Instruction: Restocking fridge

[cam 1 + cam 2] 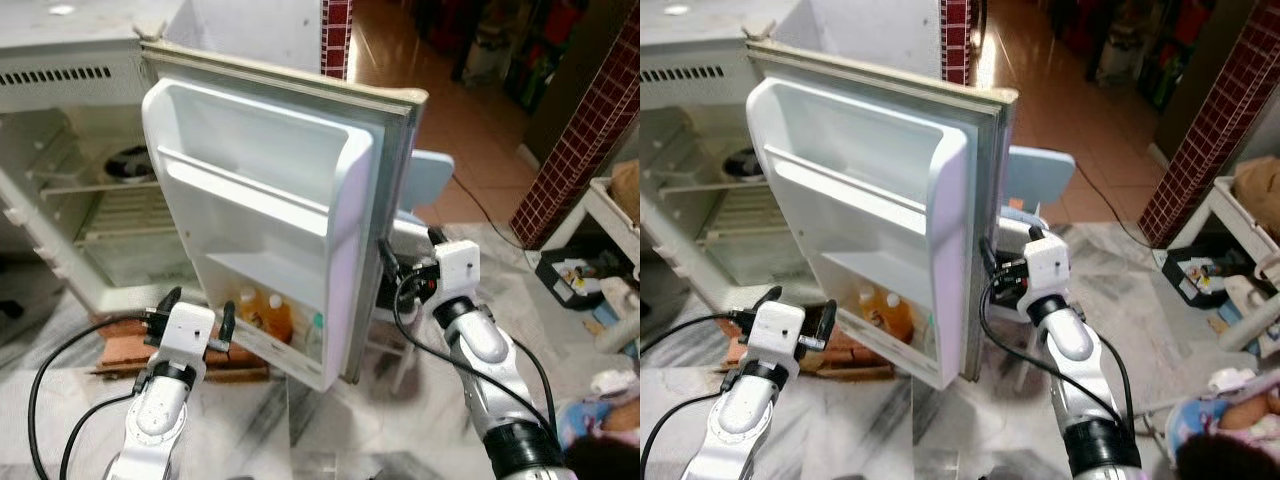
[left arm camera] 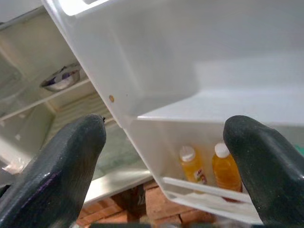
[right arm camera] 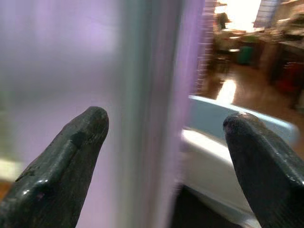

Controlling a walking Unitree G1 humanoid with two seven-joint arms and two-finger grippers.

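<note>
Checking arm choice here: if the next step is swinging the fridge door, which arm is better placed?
Probably the right. The right gripper is open at the door's outer edge, fingers either side of it in its wrist view. The left gripper hangs open before the bottom door shelf with the bottles, gripping nothing.

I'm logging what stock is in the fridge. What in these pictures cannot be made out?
- Green-capped item in the door's bottom bin: mostly hidden by the bin wall, head views.
- Orange bottles: labels too small to read.
- Dish on the fridge shelf: contents unclear.
- Door edge: blurred in the right wrist view.
</note>
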